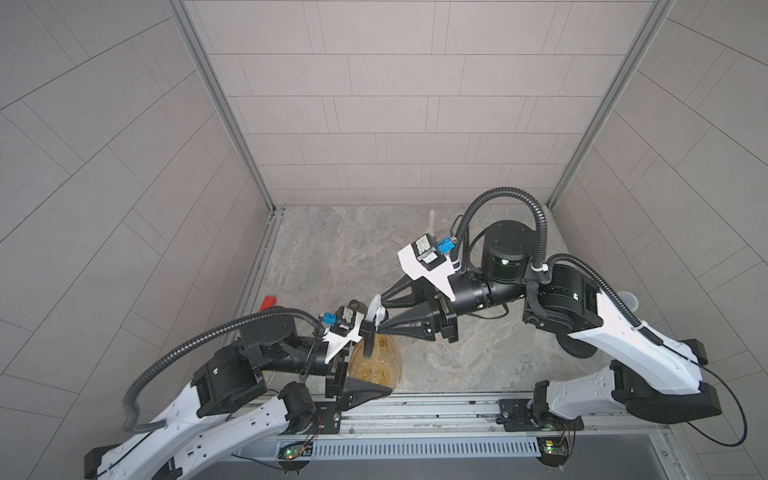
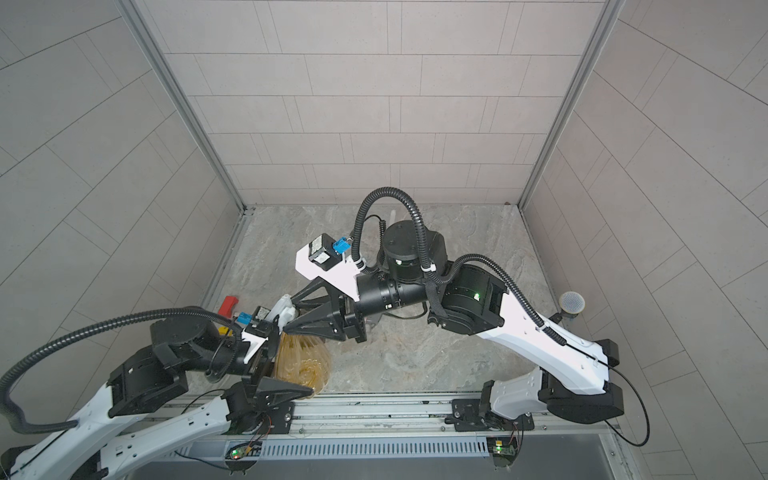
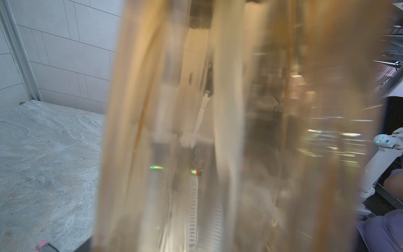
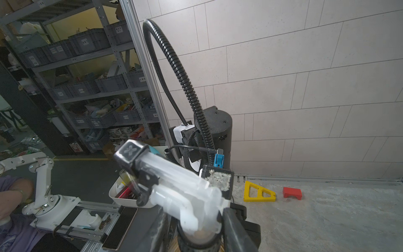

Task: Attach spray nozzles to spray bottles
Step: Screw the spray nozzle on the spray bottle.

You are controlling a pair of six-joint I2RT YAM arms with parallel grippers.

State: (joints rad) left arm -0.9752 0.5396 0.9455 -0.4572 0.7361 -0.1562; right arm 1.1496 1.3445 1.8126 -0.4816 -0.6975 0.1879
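Bare table [image 1: 332,249] at frame centre, open up to the far wall [image 1: 395,124]. Lower left is crowded: amber bottle [image 1: 376,365] with nozzle [image 1: 376,313] atop it, left arm [image 1: 232,374] and right arm [image 1: 478,291] meeting there. The right arm bars centre right. Red block [image 1: 269,302] and yellow bracket [image 4: 258,193] sit by the left wall [image 1: 124,208].

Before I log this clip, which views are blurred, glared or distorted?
Left wrist view: the amber bottle fills the frame, blurred and streaked with reflections; the table beside it is sharp. Right wrist view: the spray nozzle is soft, the shelves crisp. Both top views: even light, no glare, wall lines straight.
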